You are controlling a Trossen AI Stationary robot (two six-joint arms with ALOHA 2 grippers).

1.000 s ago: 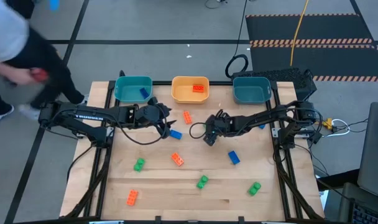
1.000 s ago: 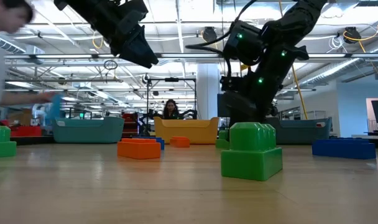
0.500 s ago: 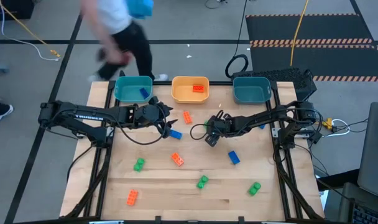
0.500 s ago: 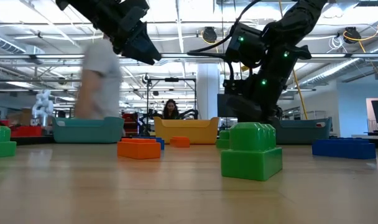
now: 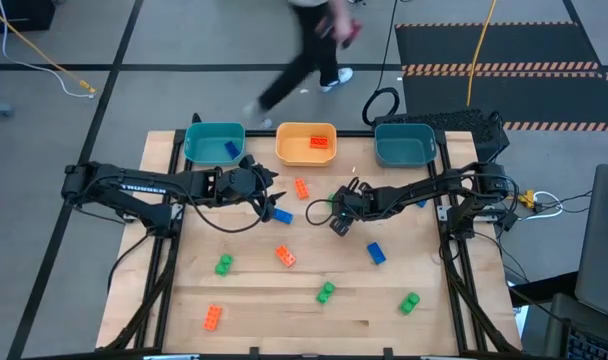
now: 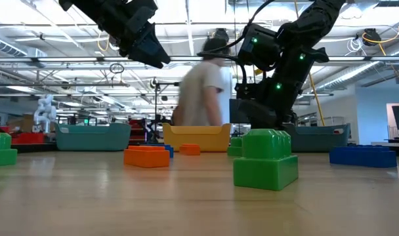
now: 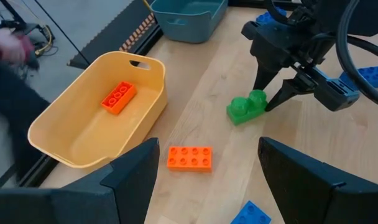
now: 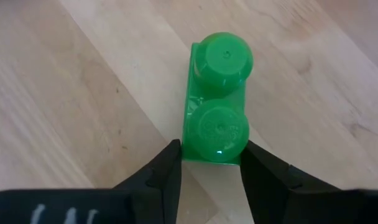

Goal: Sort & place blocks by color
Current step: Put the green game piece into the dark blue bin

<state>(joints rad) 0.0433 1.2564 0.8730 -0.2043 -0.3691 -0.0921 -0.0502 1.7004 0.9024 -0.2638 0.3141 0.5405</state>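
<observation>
My right gripper (image 8: 209, 163) stands low over the table's middle (image 5: 336, 208), shut on a green two-stud block (image 8: 217, 99) that lies flat on the wood, also seen in the left wrist view (image 7: 246, 107). My left gripper (image 5: 269, 196) hovers open above the table, raised well clear in the low view (image 6: 147, 52). A blue block (image 5: 281, 214) lies just below and beside it, and an orange block (image 7: 189, 158) lies ahead of it. The left teal tray (image 5: 199, 143) holds a blue block (image 5: 231, 149). The orange tray (image 5: 294, 150) holds an orange-red block (image 7: 118, 98). My right gripper pinches the green block's near end (image 8: 215, 152) between its two fingers, one finger (image 8: 170, 165) on each long side. The fingers come from above, slanting down. The block lies flat on the table, studs up, its far stud (image 8: 225, 59) sticking out beyond the fingertips.
Loose blocks lie toward the near edge: orange (image 5: 285, 256), blue (image 5: 376, 254), green (image 5: 223, 265), green (image 5: 326, 292), green (image 5: 409, 302), orange (image 5: 213, 317). A second teal tray (image 5: 403, 143) sits at the far right. A person (image 6: 203, 92) walks past the far edge.
Both arms have kept still. A person has walked along behind the table's far edge, from its left side toward its right.
</observation>
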